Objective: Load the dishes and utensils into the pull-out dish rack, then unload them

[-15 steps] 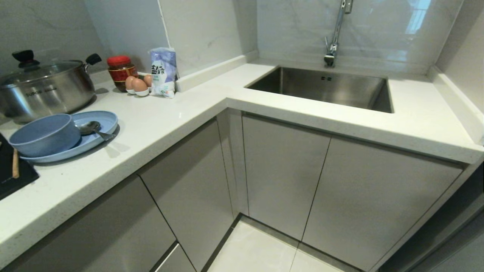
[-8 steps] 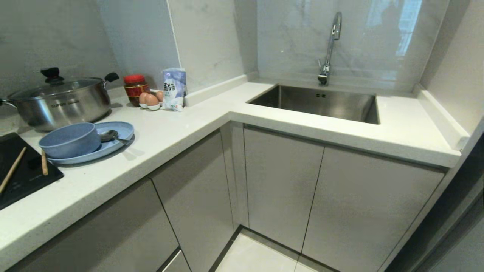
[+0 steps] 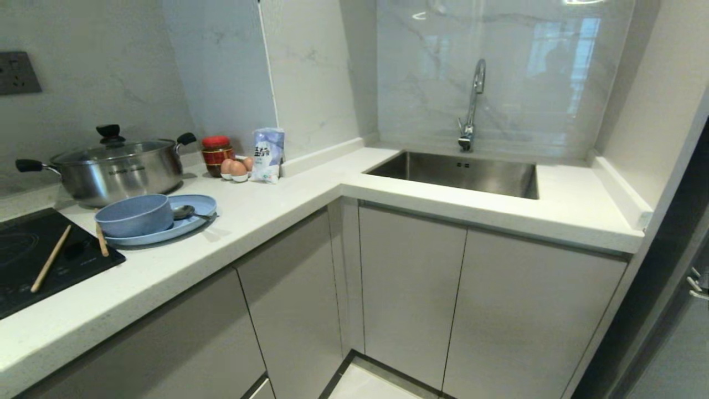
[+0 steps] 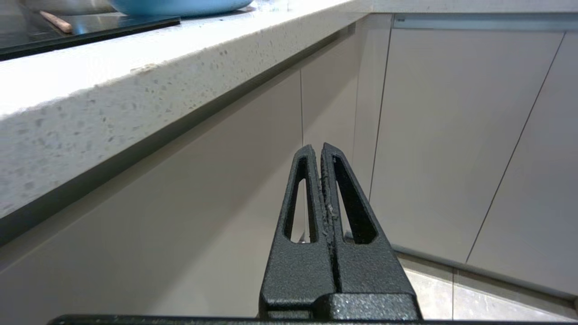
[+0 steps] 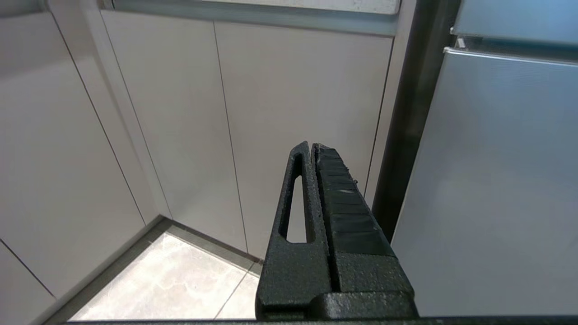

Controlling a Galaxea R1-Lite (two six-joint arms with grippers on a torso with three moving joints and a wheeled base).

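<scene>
The pale blue oval plate (image 3: 194, 223) lies on the white counter at the left, with the pale blue bowl (image 3: 134, 215) standing on it and the silver spoon (image 3: 185, 211) beside the bowl. One wooden chopstick (image 3: 51, 266) lies on the black cooktop; the other (image 3: 102, 240) leans by the plate's edge. The pull-out dish rack is hidden; every cabinet front is closed. My left gripper (image 4: 316, 148) is shut and empty, low under the counter edge, with the plate (image 4: 180, 5) above it. My right gripper (image 5: 311, 145) is shut and empty, facing cabinet fronts. Neither shows in the head view.
A lidded steel pot (image 3: 119, 169), red jar (image 3: 216, 152), eggs (image 3: 235, 168) and a white bag (image 3: 268, 152) stand behind the dishes. The steel sink (image 3: 460, 174) and faucet (image 3: 471, 111) fill the back right. A grey appliance panel (image 5: 496, 180) stands right of the cabinets.
The whole head picture has shifted: the camera has tilted up, showing more wall, a socket and the cooktop. No dish, utensil or cabinet front has moved.
</scene>
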